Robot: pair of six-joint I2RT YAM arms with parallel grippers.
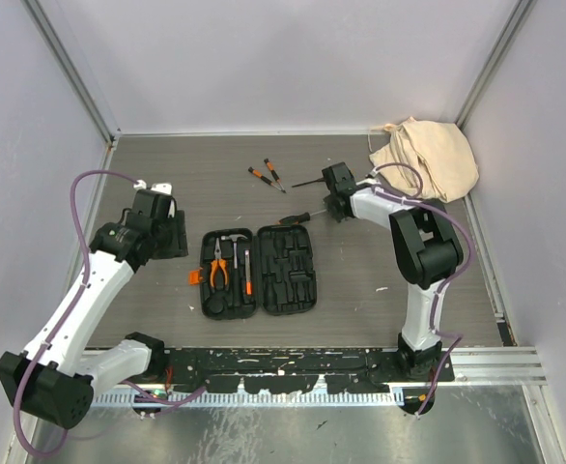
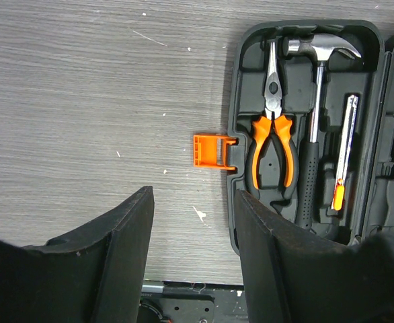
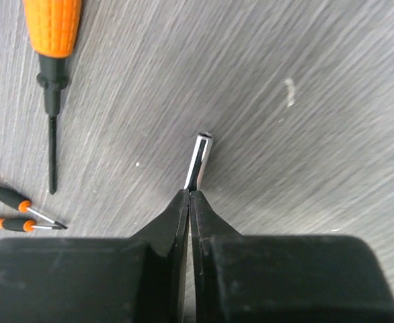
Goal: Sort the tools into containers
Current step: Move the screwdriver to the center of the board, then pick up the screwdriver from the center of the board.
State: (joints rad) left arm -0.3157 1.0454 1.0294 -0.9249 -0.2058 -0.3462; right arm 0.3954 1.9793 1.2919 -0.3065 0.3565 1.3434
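Right wrist — pincer (image 3: 190, 195) apparently above screwdriver's metal shaft (image 3: 198, 158).

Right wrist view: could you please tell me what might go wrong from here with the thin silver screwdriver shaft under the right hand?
1. The right hand does not yet hold the screwdriver, whose thin silver shaft lies under its fingertips, with the shaft sticking out ahead; it may swivel or slip out on lifting.
2. The free slots in the open tool case look narrow, so a tilted screwdriver may lie across them instead of seating.
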